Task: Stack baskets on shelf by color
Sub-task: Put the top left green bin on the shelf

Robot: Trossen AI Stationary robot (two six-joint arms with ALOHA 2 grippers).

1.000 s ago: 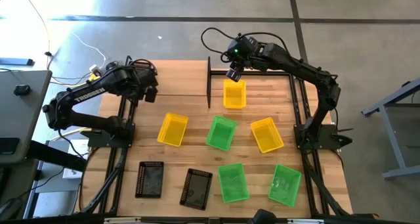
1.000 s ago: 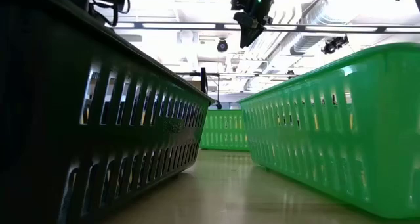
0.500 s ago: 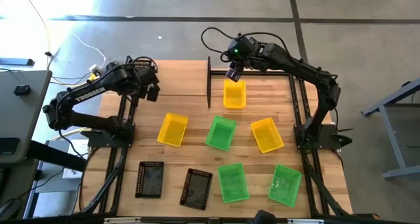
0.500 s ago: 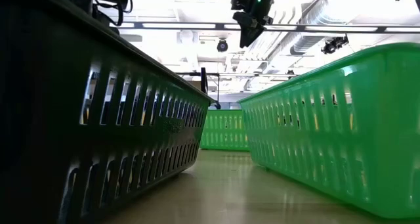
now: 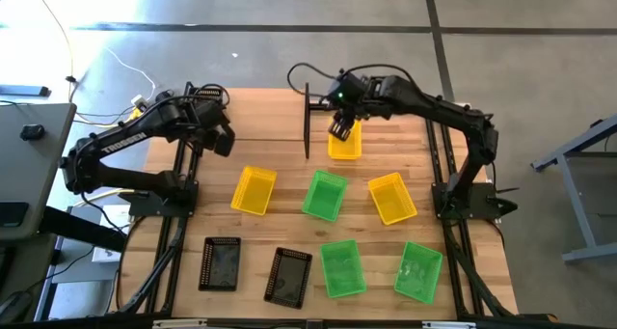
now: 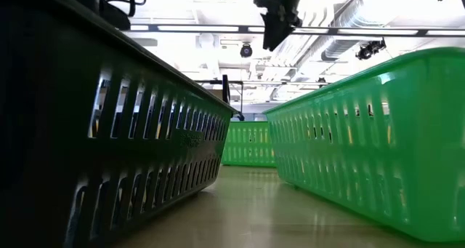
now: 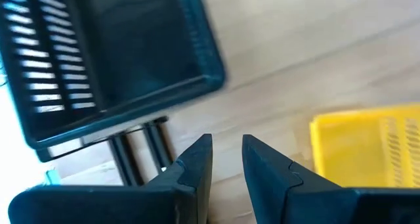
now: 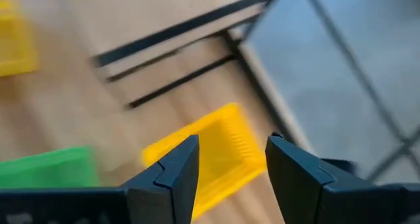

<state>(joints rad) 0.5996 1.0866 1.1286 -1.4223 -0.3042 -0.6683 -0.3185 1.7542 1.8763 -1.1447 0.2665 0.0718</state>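
Both arms are dark, almost black. The left arm (image 5: 130, 141) carries white "TROSSEN" lettering. A thin black cable loops above the right arm (image 5: 434, 107), and a small green light glows at its wrist.

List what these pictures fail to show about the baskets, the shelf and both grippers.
- High view: the right gripper covers an end of the far yellow basket, so contact cannot be told.
- High view: the shelf is partly hidden by the left arm.
- Low view: a black basket and a green basket block the table; no yellow baskets show.
- Right wrist view: blurred.
- Left wrist view: the left gripper is nearly closed.
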